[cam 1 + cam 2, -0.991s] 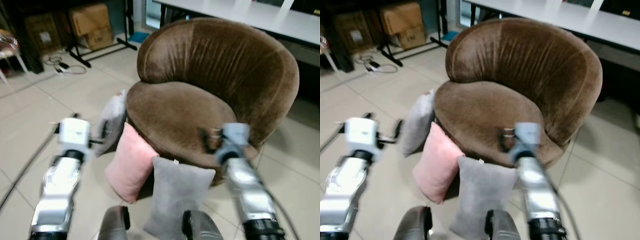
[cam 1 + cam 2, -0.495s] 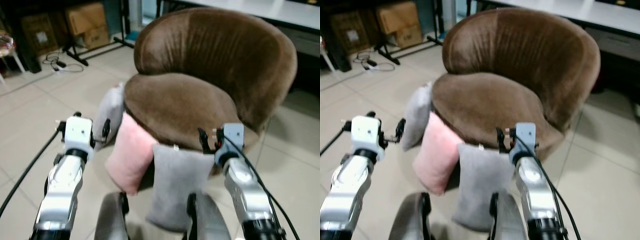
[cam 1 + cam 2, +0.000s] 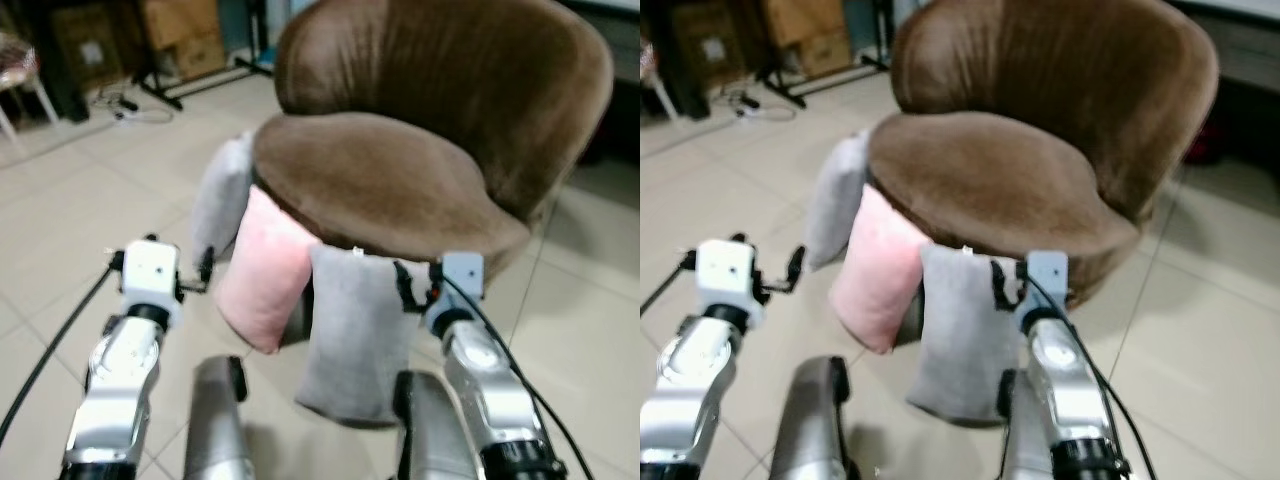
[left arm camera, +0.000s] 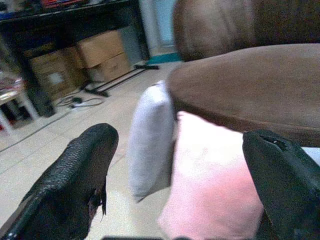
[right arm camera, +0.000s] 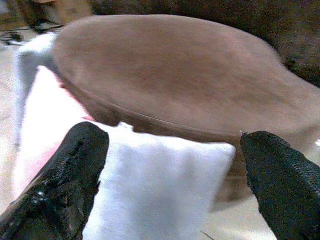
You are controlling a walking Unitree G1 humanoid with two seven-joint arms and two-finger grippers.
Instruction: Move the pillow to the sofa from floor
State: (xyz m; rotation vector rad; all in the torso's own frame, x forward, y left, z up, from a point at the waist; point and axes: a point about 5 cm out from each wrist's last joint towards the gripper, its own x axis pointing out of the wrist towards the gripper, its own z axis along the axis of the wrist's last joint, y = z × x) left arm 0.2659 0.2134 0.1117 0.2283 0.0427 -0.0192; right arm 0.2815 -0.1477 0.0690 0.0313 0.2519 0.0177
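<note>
Two sets of jaws stand spread, right gripper (image 3: 1007, 283) now nearing the grey pillow (image 3: 352, 335), left gripper (image 3: 205, 268) near the pink pillow (image 3: 262, 282). You've closed in on the sofa (image 3: 400, 180); pillows lean on it, on the floor (image 3: 60, 240).

A lived-in room used partly for storage, perhaps a home or studio; a round brown sofa (image 3: 420, 150) stands on a pale tiled floor (image 3: 60, 220), three pillows (image 3: 262, 270) leaning at its base; behind, cardboard boxes (image 3: 185, 35) sit under dark shelving, with loose cables (image 3: 125, 105) on the floor.
</note>
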